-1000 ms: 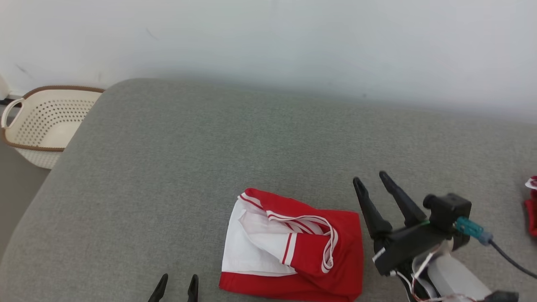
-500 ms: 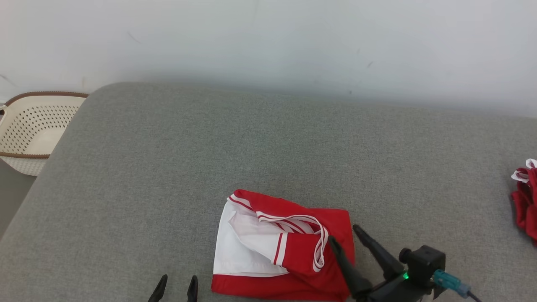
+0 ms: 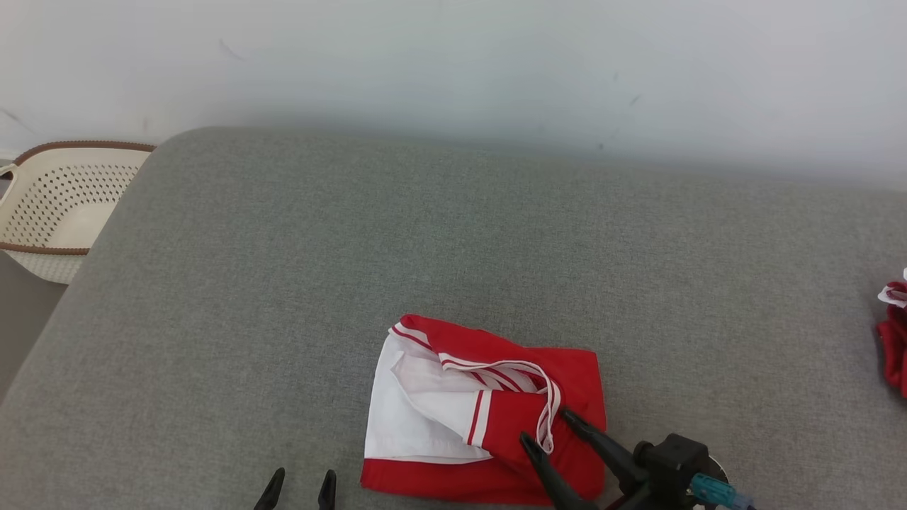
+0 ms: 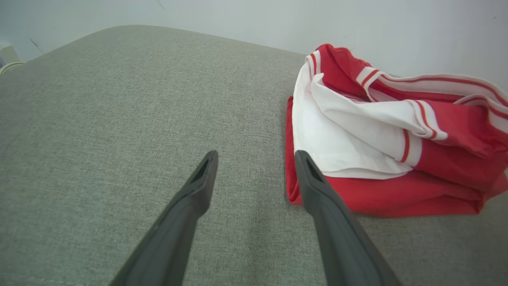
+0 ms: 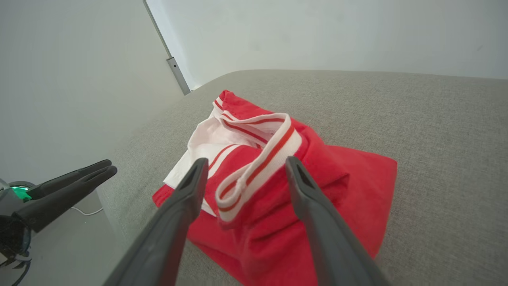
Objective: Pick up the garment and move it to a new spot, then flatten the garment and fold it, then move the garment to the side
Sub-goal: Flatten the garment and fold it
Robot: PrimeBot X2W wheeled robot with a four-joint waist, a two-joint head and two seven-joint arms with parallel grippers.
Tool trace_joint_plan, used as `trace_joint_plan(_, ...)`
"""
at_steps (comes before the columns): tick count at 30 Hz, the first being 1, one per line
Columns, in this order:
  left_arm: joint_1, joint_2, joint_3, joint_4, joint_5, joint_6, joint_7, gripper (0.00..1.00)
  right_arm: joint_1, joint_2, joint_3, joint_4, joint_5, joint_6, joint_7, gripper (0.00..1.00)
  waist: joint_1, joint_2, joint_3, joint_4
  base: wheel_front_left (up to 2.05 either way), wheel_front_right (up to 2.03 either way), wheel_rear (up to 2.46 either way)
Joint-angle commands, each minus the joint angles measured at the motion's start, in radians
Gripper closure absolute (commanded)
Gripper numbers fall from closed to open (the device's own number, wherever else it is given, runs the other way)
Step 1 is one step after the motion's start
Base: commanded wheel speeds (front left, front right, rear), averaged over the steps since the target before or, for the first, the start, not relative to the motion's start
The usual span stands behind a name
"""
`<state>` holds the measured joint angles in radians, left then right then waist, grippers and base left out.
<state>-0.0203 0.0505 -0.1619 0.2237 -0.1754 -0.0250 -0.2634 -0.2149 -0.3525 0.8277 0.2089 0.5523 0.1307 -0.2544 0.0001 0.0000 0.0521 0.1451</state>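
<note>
The garment, red and white with striped trim, lies folded in a loose heap on the grey cushion near its front edge. My right gripper is open over the garment's right part, its two fingers straddling the white striped band. In the right wrist view the gripper points at that band with nothing pinched. My left gripper is open at the bottom edge, left of the garment. From the left wrist, that gripper has bare cushion between its fingers, and the garment is just to its right.
A cream perforated basket with a brown rim stands off the cushion's far left corner. Another red and white cloth lies at the cushion's right edge. A pale wall runs behind. My left gripper appears at the left of the right wrist view.
My right gripper has come down and leftward from beside the garment onto its right part. The camera has shifted a little. The left gripper has stayed put.
</note>
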Motion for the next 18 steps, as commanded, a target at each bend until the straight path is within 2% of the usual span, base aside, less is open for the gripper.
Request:
trace_joint_plan(1,0.003,0.000,0.002,0.000,0.008,0.000,-0.001,0.00,-0.006,0.000,0.003,0.000,-0.007,0.000,0.003,0.00,-0.0001,0.0000,0.003,0.002,0.00,0.00,0.00)
trace_joint_plan(6,-0.008,0.000,-0.002,0.000,0.006,0.002,-0.001,0.00,-0.026,0.013,0.000,0.032,-0.053,0.000,0.019,0.00,-0.0001,0.0000,0.016,0.007,0.00,0.00,0.00)
trace_joint_plan(8,-0.009,0.000,-0.004,-0.001,0.002,0.004,-0.001,0.00,-0.028,0.021,0.002,0.045,-0.066,0.000,0.026,0.47,-0.0001,0.0000,0.019,0.009,0.00,0.00,0.00)
trace_joint_plan(10,-0.013,0.000,-0.006,-0.002,-0.001,0.004,-0.001,0.00,-0.040,0.028,0.011,0.048,-0.077,0.000,0.030,1.00,-0.0001,0.0000,0.022,0.012,0.00,0.00,0.00)
trace_joint_plan(18,-0.023,0.000,-0.011,-0.005,-0.007,0.003,-0.001,0.00,-0.090,0.018,0.061,0.016,-0.071,0.000,0.026,1.00,-0.0001,0.0000,0.032,0.027,0.00,0.00,0.00)
